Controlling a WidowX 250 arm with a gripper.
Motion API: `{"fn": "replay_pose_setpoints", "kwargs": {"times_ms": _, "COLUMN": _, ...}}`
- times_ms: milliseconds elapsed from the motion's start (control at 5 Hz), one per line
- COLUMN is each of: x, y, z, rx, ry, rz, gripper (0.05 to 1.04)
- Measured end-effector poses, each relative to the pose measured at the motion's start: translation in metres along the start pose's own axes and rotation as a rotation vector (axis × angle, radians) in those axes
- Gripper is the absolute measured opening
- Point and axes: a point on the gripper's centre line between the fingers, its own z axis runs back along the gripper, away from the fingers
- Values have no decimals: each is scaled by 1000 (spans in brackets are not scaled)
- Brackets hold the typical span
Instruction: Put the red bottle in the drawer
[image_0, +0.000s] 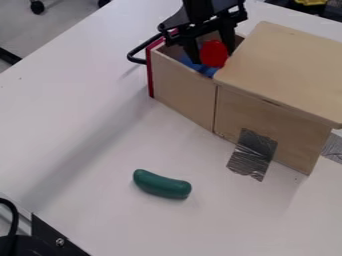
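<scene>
A red bottle (214, 53), its round end facing out, sits in the grip of a black two-finger gripper (213, 56) at the open drawer of pale wood (180, 90) that juts from a wooden cabinet (287, 70). The jaws are closed on the bottle, one finger on each side, just beyond the cabinet's top edge. A blue object (208, 71) lies in the drawer beneath, beside the cabinet's opening.

The bottle looks light, stiff and smooth, probably hard plastic that would survive a short drop but could slip or roll if pinched off-centre. The hold to favour is across the middle of its rounded body, with even, moderate pressure, clear of the ends. The placing appears nearly done; what remains is likely a small lowering and a release, with care that the bottle does not tip off the blue object or catch the cabinet's edge.

On the white table (73, 145), well apart from the cabinet's near side, lies a dark green, curved, pickle-shaped object (162, 185).
</scene>
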Motion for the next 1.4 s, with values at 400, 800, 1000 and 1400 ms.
{"fn": "replay_pose_setpoints", "kwargs": {"times_ms": 400, "x": 12, "y": 7, "z": 1, "rx": 28, "ry": -53, "rz": -14, "gripper": 628}}
{"fn": "replay_pose_setpoints", "kwargs": {"times_ms": 800, "x": 36, "y": 13, "z": -9, "rx": 46, "ry": -99, "rz": -4, "gripper": 628}}
{"fn": "replay_pose_setpoints", "kwargs": {"times_ms": 1000, "x": 41, "y": 16, "z": -15, "rx": 55, "ry": -126, "rz": 5, "gripper": 689}}
{"fn": "replay_pose_setpoints", "kwargs": {"times_ms": 1400, "x": 38, "y": 22, "z": -21, "rx": 60, "ry": -83, "rz": 55, "gripper": 999}}
